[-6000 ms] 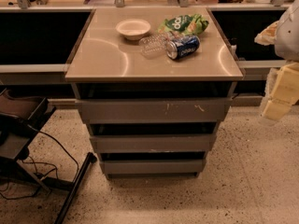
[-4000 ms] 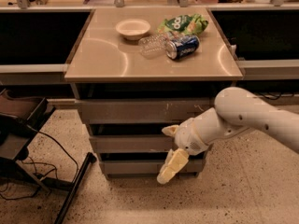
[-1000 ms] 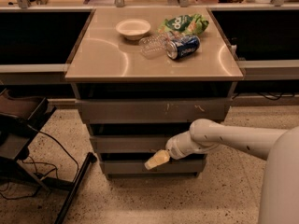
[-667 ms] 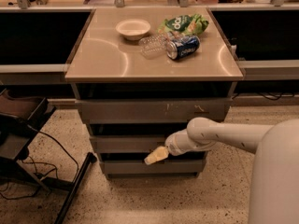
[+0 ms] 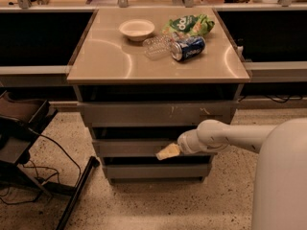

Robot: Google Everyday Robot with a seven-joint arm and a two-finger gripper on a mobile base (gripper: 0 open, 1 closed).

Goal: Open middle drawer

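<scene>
Camera view: my end effector (image 5: 168,151), a pale yellowish tip, sits against the flat grey front of the middle drawer (image 5: 127,147), second of three under the glossy beige tabletop (image 5: 105,56). Open or closed, I cannot tell. My smooth white arm (image 5: 225,134) runs off the right edge.

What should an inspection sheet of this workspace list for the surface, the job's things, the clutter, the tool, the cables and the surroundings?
Surface: cabinet top, beige and glossy.
Job's things: middle drawer, plain grey front between two other fronts.
Clutter: bowl, bag, can on its side and clear container, all on the top.
Tool: tool at the middle drawer's front, right of centre.
Cables: cable on the floor at left.
Surroundings: speckled floor; dark stand at left.
</scene>
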